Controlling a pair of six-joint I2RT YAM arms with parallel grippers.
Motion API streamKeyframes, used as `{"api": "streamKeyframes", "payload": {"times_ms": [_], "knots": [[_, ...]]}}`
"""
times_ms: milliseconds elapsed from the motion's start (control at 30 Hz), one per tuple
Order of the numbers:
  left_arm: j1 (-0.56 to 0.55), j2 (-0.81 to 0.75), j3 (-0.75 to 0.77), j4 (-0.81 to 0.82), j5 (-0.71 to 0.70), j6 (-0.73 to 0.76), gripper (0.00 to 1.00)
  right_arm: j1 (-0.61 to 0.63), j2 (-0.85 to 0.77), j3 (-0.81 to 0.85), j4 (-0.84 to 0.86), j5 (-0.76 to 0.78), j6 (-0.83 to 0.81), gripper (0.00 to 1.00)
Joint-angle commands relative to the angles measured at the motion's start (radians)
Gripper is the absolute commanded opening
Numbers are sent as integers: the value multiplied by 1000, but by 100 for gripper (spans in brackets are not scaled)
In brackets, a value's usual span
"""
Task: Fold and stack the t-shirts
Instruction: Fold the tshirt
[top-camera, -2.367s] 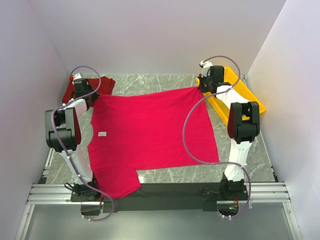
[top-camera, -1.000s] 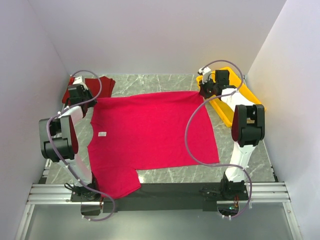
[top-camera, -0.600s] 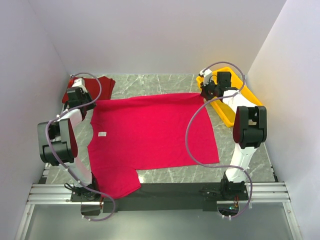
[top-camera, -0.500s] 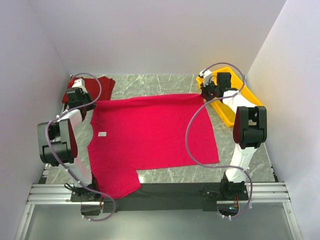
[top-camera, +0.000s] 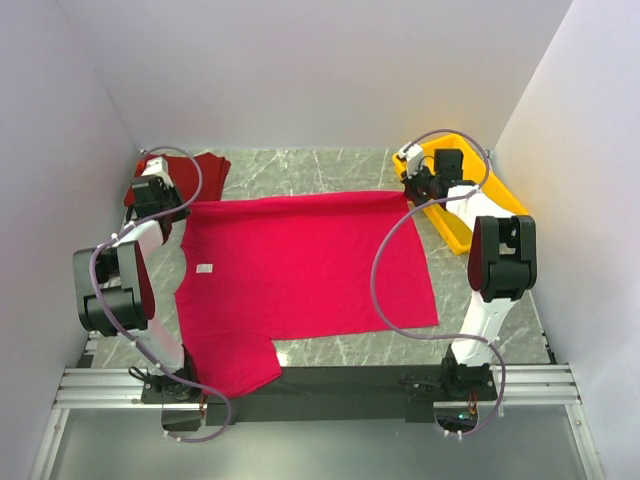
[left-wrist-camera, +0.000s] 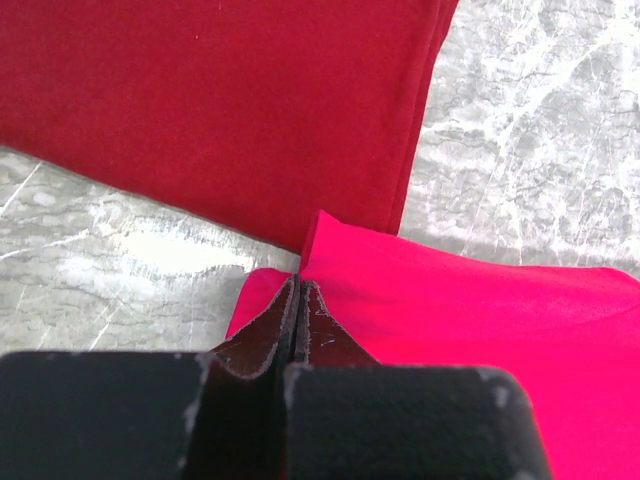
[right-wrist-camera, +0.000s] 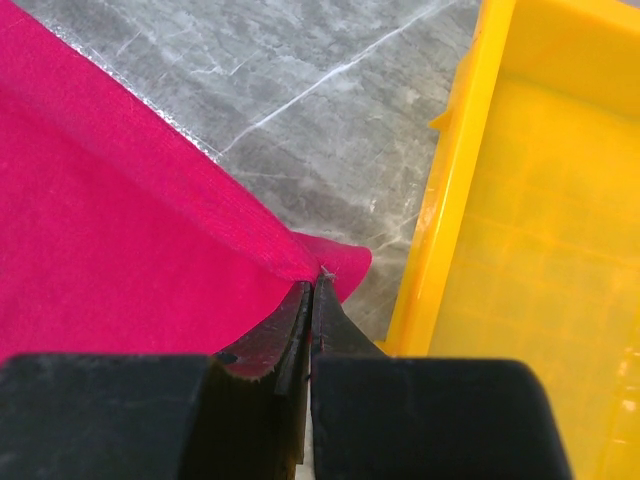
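Two far corners of the crimson t-shirt (top-camera: 300, 265) pinched, one in the clamped left gripper (left-wrist-camera: 298, 288), one in the clamped right gripper (right-wrist-camera: 315, 278); spreads flat on the table (top-camera: 330, 170) toward the near edge.

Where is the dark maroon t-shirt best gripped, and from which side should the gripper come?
Grip the maroon t-shirt at its doubled edge beside the marble table. Probably come in low from that open side: the cloth lies flat, so only this edge offers something to pinch.
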Motion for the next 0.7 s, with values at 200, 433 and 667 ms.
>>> {"api": "streamKeyframes", "payload": {"times_ms": [200, 433, 667], "knots": [[9, -39, -24, -12, -24, 24, 1, -7, -62, -8, 38, 34, -28, 0], [11, -47, -41, -20, -32, 32, 1, -8, -62, -21, 32, 46, -44, 0], [9, -36, -38, -38, -23, 39, 1, -8, -57, -21, 27, 62, -51, 0]]}}
